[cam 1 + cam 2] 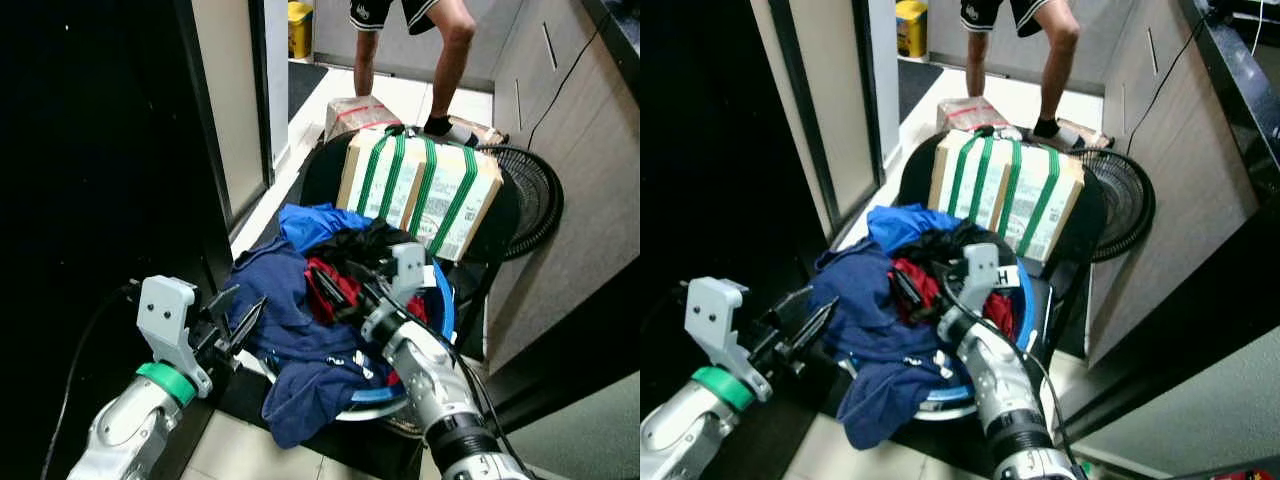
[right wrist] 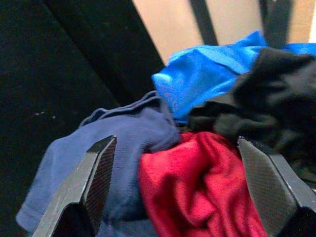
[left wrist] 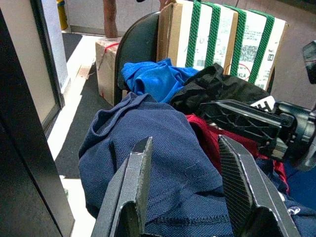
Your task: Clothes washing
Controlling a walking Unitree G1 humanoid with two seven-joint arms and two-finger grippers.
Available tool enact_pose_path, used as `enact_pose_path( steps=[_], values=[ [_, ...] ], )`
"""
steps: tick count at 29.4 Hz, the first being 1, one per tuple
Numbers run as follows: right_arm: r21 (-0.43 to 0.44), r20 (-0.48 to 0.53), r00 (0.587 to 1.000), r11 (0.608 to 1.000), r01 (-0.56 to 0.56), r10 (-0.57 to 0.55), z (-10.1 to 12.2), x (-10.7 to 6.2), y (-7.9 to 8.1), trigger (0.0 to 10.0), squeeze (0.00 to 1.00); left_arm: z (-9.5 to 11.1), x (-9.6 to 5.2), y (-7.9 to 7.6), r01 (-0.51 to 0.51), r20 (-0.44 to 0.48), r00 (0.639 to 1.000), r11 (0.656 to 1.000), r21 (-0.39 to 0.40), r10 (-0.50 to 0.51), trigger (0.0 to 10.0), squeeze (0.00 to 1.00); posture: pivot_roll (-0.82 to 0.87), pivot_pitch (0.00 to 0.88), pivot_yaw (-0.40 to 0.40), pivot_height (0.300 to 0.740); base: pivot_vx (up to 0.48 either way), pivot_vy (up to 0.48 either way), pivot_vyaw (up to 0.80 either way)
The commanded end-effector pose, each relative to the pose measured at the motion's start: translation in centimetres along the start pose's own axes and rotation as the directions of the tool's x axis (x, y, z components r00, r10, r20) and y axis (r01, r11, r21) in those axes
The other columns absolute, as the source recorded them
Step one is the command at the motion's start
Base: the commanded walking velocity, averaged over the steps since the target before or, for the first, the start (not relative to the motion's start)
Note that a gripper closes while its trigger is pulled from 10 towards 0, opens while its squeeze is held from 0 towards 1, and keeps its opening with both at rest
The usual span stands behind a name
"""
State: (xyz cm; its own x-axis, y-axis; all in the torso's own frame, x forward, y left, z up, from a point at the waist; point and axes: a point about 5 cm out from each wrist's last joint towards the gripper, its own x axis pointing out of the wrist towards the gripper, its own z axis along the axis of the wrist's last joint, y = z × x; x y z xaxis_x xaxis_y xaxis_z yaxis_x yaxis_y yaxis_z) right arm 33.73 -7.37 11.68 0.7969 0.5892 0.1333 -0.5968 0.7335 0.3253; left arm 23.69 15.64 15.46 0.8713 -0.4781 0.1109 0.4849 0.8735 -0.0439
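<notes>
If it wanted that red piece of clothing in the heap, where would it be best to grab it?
Probably at the raised fold of the red garment, coming from above. That bunched ridge stands proud between the navy shirt and the black cloth, so fingers can close on both sides of it. The right pincer is open and already straddles it.

The letters "KLA" are showing beside a red circle on the green-striped box [image 3: 222, 37] at the upper right of the left wrist view, while its other print is staying too small to read.
</notes>
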Motion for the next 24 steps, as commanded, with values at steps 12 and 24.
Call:
enact_pose_path(
  steps=[12, 24],
  values=[
    [-0.107, -0.055, 0.997, 0.993, 0.049, -0.056, -1.0, -2.0, -1.1, 10.0, 0.95, -0.2, -1.0, -0.8, 0.069, -0.032, 0.997, 0.996, -0.048, -0.071, 10.0, 0.00, 0.13, 0.108, 0.035, 0.740, 0.000, 0.000, 0.00],
    [-0.074, 0.170, 0.949, 0.957, 0.281, -0.265, 3.1, -0.4, -4.1, 10.0, 0.00, 0.3, -0.9, -0.5, 0.061, -0.021, 0.998, 0.997, -0.052, -0.062, 10.0, 0.00, 0.15, 0.138, 0.047, 0.740, 0.000, 0.000, 0.00]
  ],
)
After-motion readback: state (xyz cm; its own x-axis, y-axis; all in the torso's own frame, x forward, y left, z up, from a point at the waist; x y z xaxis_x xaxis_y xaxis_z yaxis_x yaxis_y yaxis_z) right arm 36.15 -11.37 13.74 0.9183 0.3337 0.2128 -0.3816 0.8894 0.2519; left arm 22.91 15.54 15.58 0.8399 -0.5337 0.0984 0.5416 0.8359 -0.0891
